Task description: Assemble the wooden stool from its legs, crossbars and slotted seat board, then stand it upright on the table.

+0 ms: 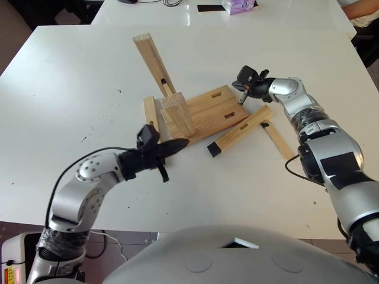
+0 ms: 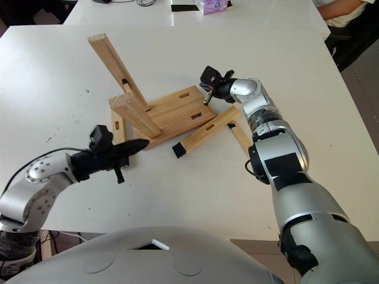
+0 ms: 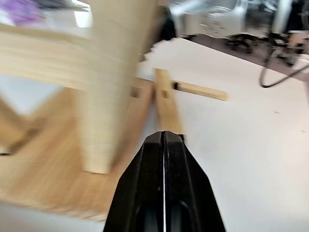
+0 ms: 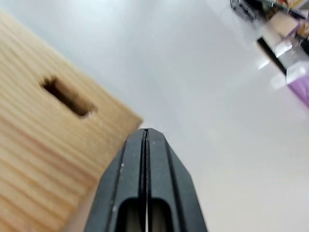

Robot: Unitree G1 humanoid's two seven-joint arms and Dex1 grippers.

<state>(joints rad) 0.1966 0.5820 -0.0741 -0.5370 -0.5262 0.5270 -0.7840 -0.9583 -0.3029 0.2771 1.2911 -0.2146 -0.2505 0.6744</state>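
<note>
The slotted seat board lies flat at mid-table. A long leg leans up out of its far left end, and another long leg stands in it nearer me. One loose bar lies by the board's left edge. A leg with a black end and a thin crossbar lie to its right. My left gripper is shut and empty, tip at the board's near left corner, close to the nearer leg. My right gripper is shut and empty at the board's far right corner.
The white table has wide free room on its left and near side. A second table behind carries a purple tissue box and a black flat item. A cable runs along my left arm.
</note>
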